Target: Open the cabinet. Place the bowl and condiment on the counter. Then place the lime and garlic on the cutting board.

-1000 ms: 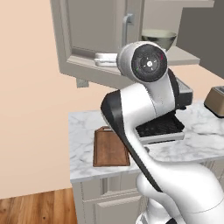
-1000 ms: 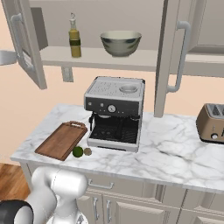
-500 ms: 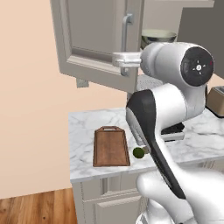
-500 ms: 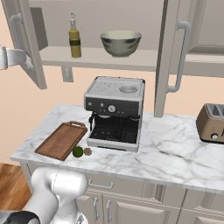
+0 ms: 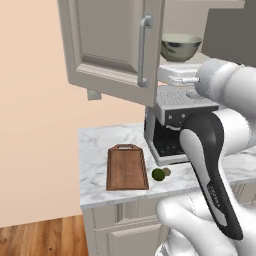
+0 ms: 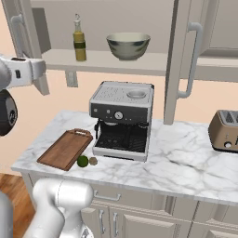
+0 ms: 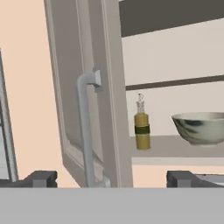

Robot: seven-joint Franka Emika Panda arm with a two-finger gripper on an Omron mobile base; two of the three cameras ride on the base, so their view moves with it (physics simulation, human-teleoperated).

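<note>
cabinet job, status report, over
Gripper open, empty, facing the left door handle. Cabinet doors open; bowl and condiment on shelf. Lime, garlic on counter beside board.

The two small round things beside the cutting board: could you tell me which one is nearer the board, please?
The lime, the dark-green one, lies nearer the cutting board. The tan garlic sits on its far side, toward the coffee machine.
</note>
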